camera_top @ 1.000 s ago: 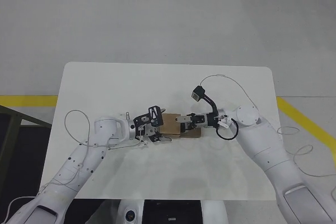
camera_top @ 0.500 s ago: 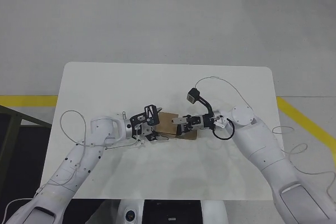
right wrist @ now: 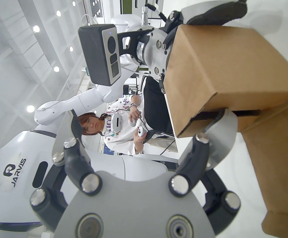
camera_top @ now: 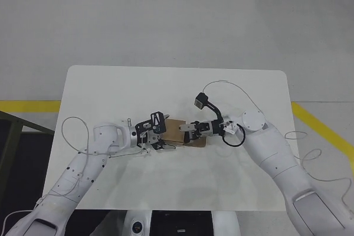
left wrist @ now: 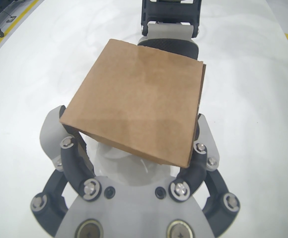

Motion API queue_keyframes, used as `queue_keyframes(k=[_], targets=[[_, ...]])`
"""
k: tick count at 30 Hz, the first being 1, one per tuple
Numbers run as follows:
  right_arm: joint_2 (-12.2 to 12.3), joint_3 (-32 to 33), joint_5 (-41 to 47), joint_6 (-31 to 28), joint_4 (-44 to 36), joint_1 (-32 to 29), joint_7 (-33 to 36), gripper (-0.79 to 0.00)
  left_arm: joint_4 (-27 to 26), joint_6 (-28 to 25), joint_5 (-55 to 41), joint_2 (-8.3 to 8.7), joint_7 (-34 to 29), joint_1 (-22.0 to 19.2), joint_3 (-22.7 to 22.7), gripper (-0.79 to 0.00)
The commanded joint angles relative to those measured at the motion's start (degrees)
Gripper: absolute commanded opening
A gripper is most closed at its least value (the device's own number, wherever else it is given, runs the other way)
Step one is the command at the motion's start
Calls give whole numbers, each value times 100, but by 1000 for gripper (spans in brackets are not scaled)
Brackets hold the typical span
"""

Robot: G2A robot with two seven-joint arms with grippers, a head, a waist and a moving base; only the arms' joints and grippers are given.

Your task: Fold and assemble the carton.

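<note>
The brown carton [camera_top: 176,128] stands on the middle of the white table. In the left wrist view the carton [left wrist: 139,100] spans the space between my left gripper's [left wrist: 129,122] two fingers, which are wide open around it. My right gripper [camera_top: 192,130] meets the carton's other end. In the right wrist view the right gripper [right wrist: 146,120] is open: one finger [right wrist: 221,125] is tucked into the carton's [right wrist: 228,63] open end, the other finger [right wrist: 72,125] stands free. A loose flap [right wrist: 273,154] hangs off that end.
The white table [camera_top: 106,88] has bare room all around the carton. A thin cable [camera_top: 236,85] loops over the table behind the right arm, and another cable [camera_top: 71,127] curls beside the left arm. Yellow floor tape [camera_top: 23,106] runs past both table sides.
Both grippers and the carton have drifted a little to the left across the table. The open jaws look the same.
</note>
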Motion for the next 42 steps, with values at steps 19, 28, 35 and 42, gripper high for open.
queue_keyframes(k=[19,28,35,42], targets=[[297,677,-826,-20,-516,-238,-190,0,-63,303,-157,-35,-251,-10,29,0],[735,1625,-1772,576,-1708,-953,-380,0,-22,303,-175,-13,-248,-2,-75,0],[872,1928,-2077,793,-2212,-1264,-451,0,-49,293,-197,-4,-265,3,-117,0],[872,1928,-2077,793,-2212,-1264,-451,0,-69,289,-220,1,-262,4,-150,0]])
